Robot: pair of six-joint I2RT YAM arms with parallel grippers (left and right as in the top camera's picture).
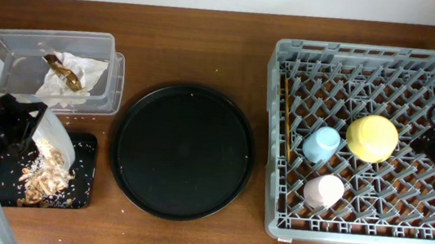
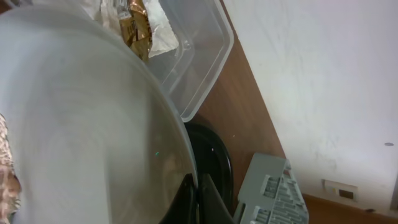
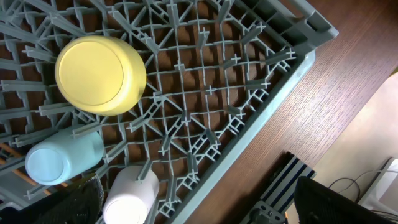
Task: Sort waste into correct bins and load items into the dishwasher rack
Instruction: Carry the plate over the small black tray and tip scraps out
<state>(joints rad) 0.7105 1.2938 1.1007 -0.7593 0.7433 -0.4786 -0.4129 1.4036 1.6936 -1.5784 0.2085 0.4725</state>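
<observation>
The round grey-white plate (image 2: 81, 124) was clamped at its rim by the left fingers (image 2: 184, 202), tilted over the beige-brown shredded food scraps (image 1: 45, 176) on the flat black rectangular tray (image 1: 87, 152) just below them. It was best emptied fully before being carried to the large square grey plastic dishwasher rack (image 1: 357, 52), far from them.

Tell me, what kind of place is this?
Probably a robot practice table set up like a kitchen clean-up spot. A grey dishwasher rack holds a pink cup and a yellow bowl, a clear tub holds a crumpled napkin, and the left pincer holds a plate tilted over food scraps.
</observation>
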